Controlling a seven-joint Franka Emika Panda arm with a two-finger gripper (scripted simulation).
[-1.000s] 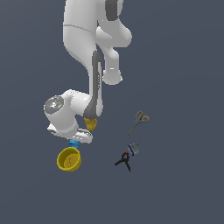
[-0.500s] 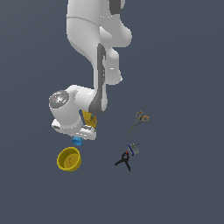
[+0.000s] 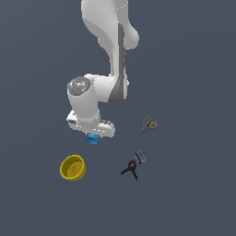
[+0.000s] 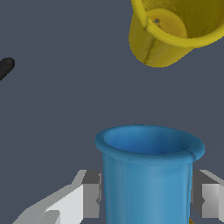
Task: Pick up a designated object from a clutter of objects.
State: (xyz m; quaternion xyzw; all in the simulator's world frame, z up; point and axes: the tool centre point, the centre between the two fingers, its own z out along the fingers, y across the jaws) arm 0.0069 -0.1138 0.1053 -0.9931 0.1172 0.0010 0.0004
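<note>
The designated object, a small bright blue cup (image 3: 93,138), hangs under the white hand, and my gripper (image 3: 93,136) is shut on it. The wrist view shows the cup (image 4: 148,175) upright between the two grey fingers (image 4: 89,194), which press its sides. The rest of the clutter of objects lies apart from it on the dark floor. The yellow bowl (image 3: 73,168) sits below the cup toward the exterior view's left, and shows again in the wrist view (image 4: 175,30).
Orange-handled scissors (image 3: 146,127) lie toward the exterior view's right. A small grey item (image 3: 141,156) and a black clamp (image 3: 130,169) sit close together below them. A black tip (image 4: 5,68) shows at the wrist view's edge.
The hand has carried the blue cup toward the exterior view's right and slightly up, away from the yellow bowl. The other objects have not moved.
</note>
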